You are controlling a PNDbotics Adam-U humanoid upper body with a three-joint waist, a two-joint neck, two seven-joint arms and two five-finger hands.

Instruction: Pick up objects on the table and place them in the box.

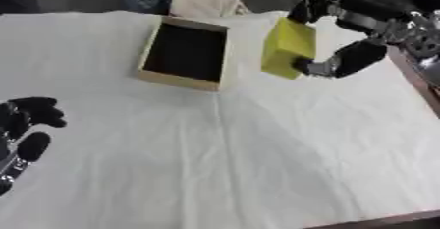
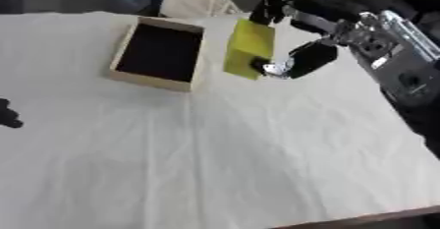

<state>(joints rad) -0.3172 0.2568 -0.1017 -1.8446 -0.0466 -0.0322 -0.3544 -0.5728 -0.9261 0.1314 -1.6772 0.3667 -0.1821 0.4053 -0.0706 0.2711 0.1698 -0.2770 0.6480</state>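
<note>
Our yellow block [image 1: 288, 47] could slip and fall on the white table [image 1: 258, 164], or bump the wall of the box [image 1: 183, 52], because we hold it only by its edges. Our right hand [image 2: 305, 31] pinches it between fingers and thumb, up in the air just beside the box. Our left hand [image 1: 26, 125] hovers by the left edge with its fingers open
</note>
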